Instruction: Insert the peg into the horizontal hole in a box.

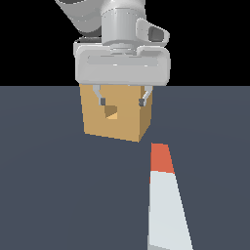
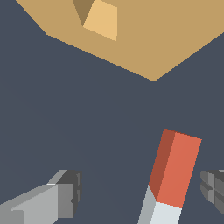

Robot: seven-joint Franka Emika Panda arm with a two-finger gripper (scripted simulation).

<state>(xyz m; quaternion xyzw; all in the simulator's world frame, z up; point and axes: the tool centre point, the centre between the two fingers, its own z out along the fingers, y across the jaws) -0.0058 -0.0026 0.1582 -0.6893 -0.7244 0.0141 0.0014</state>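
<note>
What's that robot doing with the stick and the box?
The robot's end effector hangs open above the floor, holding nothing. A long white stick with an orange-red tip lies on the floor. Behind it sits a tan box with a small square hole in its face. The stick is not picked up yet, so it hasn't gone into the hole.

What I can't see from here

In my exterior view the peg [image 1: 163, 195] runs off the bottom edge, so its white end is cut; the arm leaves the top edge, and the claw [image 1: 122, 102] body covers the top of the box [image 1: 115, 114]. In my wrist view the box and the hole [image 2: 99, 18] are clipped by the frame, the peg's pale part is cut off, and one of the fingers [image 2: 214, 188] is mostly out of frame.
</note>
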